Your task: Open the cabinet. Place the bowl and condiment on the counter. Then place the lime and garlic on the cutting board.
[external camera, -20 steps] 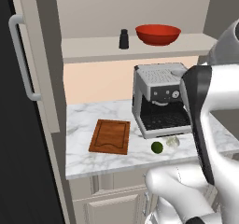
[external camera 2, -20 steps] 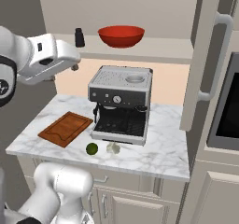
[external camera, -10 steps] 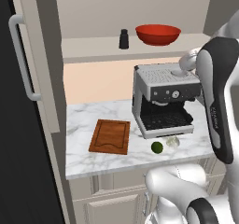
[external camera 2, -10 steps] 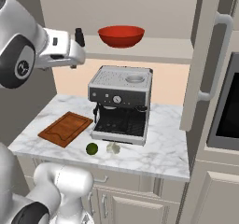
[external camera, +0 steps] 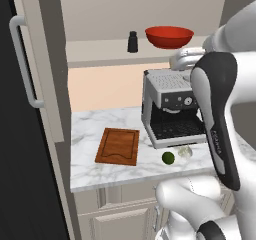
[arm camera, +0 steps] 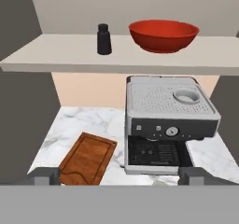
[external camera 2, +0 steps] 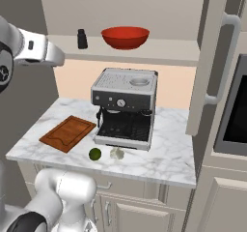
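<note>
The cabinet stands open, its left door (external camera: 37,59) and right door (external camera 2: 214,62) swung out. On its shelf (arm camera: 70,55) rest the red bowl (arm camera: 163,35) (external camera: 169,36) (external camera 2: 125,36) and, left of it, the black condiment (arm camera: 103,39) (external camera: 132,41) (external camera 2: 82,38). On the counter (external camera 2: 169,144) lie the cutting board (external camera: 118,146) (external camera 2: 68,133) (arm camera: 88,157), the lime (external camera: 168,157) (external camera 2: 95,153) and the garlic (external camera: 185,152) (external camera 2: 116,153). My gripper (arm camera: 120,176) is open and holds nothing, back from the shelf at about its height.
A silver coffee machine (external camera 2: 125,105) (external camera: 167,109) (arm camera: 168,120) stands on the counter under the shelf, just behind the lime and garlic. A black fridge side (external camera: 15,184) rises at the left and an oven front (external camera 2: 236,110) at the right.
My arm has swung round, its dark forearm moving left in the left base view. Bowl, condiment, lime, garlic and board lie where they were.
</note>
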Motion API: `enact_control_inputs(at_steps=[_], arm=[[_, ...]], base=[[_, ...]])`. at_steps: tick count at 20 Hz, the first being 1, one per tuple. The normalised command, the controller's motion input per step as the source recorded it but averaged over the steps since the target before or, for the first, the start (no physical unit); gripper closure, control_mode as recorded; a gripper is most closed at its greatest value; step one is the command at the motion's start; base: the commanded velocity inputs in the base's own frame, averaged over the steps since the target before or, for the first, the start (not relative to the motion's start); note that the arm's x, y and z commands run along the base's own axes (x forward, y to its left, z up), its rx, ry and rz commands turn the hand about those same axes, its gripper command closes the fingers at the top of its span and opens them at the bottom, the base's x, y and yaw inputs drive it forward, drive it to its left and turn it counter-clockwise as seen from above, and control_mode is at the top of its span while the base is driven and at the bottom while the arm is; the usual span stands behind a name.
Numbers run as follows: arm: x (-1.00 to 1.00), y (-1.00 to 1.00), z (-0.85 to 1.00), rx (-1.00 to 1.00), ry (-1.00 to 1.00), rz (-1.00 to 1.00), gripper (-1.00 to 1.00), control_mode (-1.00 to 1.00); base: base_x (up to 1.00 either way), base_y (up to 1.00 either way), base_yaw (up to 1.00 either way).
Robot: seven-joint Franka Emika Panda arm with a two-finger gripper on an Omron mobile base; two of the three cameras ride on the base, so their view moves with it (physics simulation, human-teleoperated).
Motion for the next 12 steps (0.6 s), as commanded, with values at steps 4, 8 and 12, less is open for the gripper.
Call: enact_control_inputs(at_steps=[4,8,12], arm=[[0.22,0.29,0.16,0.03,0.08,-0.01,-1.0,-1.0],[0.38,0.14,0.28,0.0,0.15,0.0,-1.0,-1.0],[0.41,0.19,0.11,-0.01,0.11,0.0,-1.0,-1.0]], base=[[0.0,0.0,0.0],[0.0,0.0,0.0],[0.0,0.0,0.0]])
